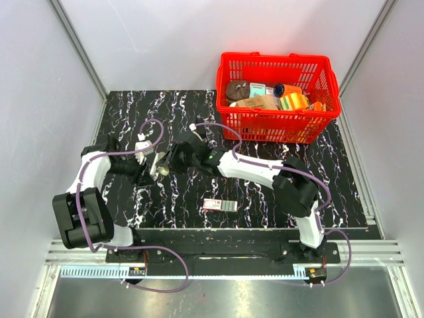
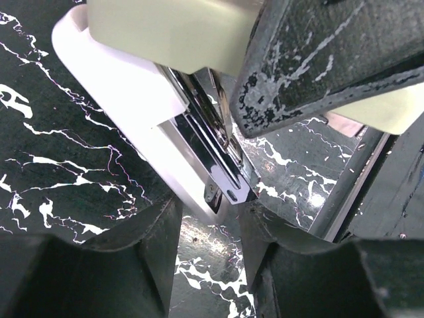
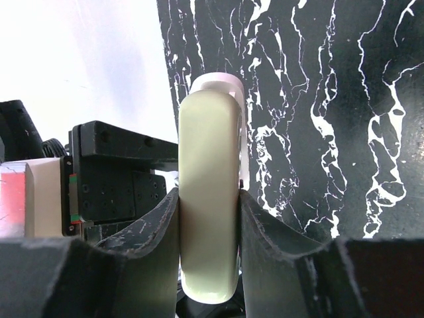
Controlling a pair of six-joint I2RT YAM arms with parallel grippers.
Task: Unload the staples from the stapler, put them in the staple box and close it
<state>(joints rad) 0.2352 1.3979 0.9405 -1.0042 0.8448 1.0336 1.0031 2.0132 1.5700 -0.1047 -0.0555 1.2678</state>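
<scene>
The stapler [image 1: 156, 163] is held up between both arms at the table's left, hinged open. Its pale green lid [image 3: 209, 185] is clamped between the fingers of my right gripper [image 3: 209, 218], which also shows above the lid [image 2: 165, 26] in the left wrist view. The white base [image 2: 126, 93] and metal magazine [image 2: 205, 149] slant down toward my left gripper [image 2: 209, 212]. That gripper's two fingertips press on either side of the stapler's front end. I cannot make out staples in the magazine channel.
A small red and white box [image 1: 220, 205] lies on the black marbled mat [image 1: 278, 199] in front of the arms. A red basket [image 1: 278, 126] holding several items stands at the back right. Grey walls close in both sides.
</scene>
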